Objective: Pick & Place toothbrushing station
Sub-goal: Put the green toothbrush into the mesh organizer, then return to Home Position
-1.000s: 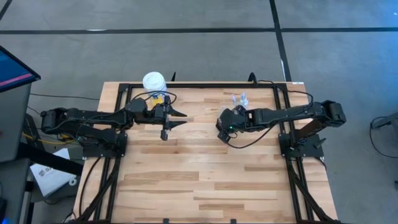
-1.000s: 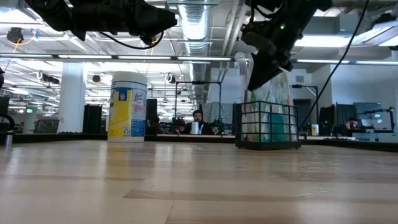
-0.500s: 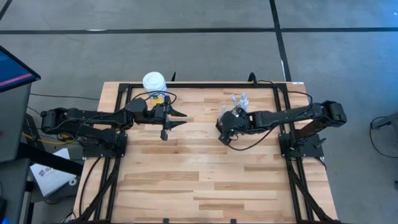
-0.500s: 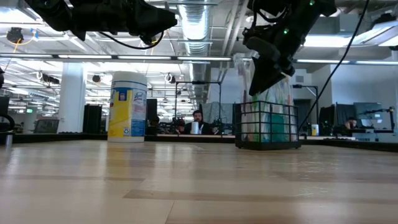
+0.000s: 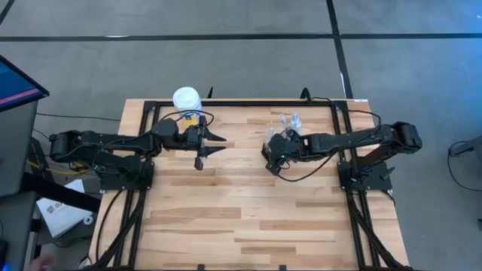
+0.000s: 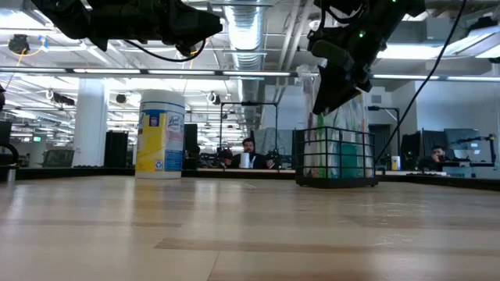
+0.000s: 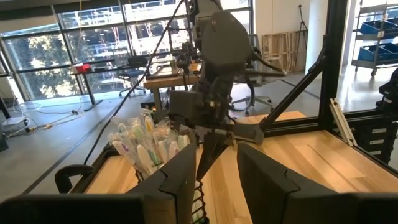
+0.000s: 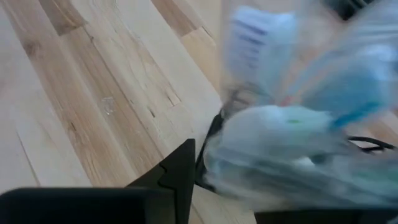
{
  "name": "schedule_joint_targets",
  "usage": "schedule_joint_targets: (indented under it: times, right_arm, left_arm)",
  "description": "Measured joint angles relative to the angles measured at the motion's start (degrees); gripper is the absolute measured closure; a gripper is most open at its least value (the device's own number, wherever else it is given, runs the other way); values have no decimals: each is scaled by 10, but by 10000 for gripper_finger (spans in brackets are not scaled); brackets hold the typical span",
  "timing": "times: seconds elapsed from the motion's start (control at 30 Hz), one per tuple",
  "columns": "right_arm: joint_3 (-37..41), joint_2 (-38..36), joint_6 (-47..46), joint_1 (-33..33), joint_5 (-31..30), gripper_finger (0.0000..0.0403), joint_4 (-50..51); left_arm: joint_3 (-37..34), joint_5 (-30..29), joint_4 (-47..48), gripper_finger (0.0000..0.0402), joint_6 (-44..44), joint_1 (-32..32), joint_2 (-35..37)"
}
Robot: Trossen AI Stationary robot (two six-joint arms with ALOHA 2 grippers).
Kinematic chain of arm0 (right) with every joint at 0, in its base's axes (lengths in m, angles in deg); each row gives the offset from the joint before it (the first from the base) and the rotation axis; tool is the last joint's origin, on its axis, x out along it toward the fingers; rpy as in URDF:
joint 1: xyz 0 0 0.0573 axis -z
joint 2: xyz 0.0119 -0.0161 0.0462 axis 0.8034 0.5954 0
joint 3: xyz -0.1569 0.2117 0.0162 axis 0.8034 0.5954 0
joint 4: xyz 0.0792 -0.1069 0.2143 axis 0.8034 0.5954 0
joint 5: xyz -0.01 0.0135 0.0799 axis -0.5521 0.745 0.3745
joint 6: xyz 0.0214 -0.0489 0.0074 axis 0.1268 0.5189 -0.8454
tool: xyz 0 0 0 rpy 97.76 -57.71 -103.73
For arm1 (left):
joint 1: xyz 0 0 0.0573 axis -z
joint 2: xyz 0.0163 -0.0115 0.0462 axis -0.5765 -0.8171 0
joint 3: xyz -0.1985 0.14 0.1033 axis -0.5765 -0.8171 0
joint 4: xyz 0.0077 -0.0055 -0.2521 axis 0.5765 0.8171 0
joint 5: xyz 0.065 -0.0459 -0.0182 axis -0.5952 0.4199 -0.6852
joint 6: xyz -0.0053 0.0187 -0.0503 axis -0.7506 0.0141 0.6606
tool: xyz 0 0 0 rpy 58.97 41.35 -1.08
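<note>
The wooden table (image 6: pixel 234 234) lies bare in front. Farther back on it stands the black mesh holder (image 6: pixel 336 158), upright and full of toothbrushes (image 6: pixel 344 125) in clear wrappers, towards the right of the far half. The right gripper (image 5: pixel 273 154) hangs over the holder's near side, just above the brush tops (its wrist camera is filled with blurred wrappers); its fingers are partly open and still opening. The left gripper (image 5: pixel 213 143) hovers above the table, well apart from the holder, its fingers (image 7: pixel 180 180) spread with nothing between them. At the far edge, close behind the left arm, stands a yellow-and-blue jar (image 6: pixel 160 134) with a white lid
</note>
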Motion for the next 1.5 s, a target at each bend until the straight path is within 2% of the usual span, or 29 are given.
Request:
schedule_joint_targets:
  times: [0.23, 0.47, 0.87, 1.13, 1.37, 1.5]
  right_arm:
    - [0, -37, -1, 0, 0, 249, 1]
    - [0, -66, -1, 0, 0, 234, 16]
    - [0, -131, 4, 0, 0, 235, 14]
    - [-1, -202, 22, -1, 0, 238, 13]
    - [-1, -247, 100, -36, 0, 245, 15]
    - [-1, -261, 123, -71, -2, 251, 48]
  left_arm:
    - [0, 0, 0, 288, 0, 0, 0]
    - [0, 0, 0, 288, 0, 0, 0]
    - [0, 0, 0, 288, 0, 0, 0]
    - [0, 0, 0, 288, 0, 0, 0]
    - [0, 0, 0, 288, 0, 0, 0]
    - [0, 0, 0, 288, 0, 0, 0]
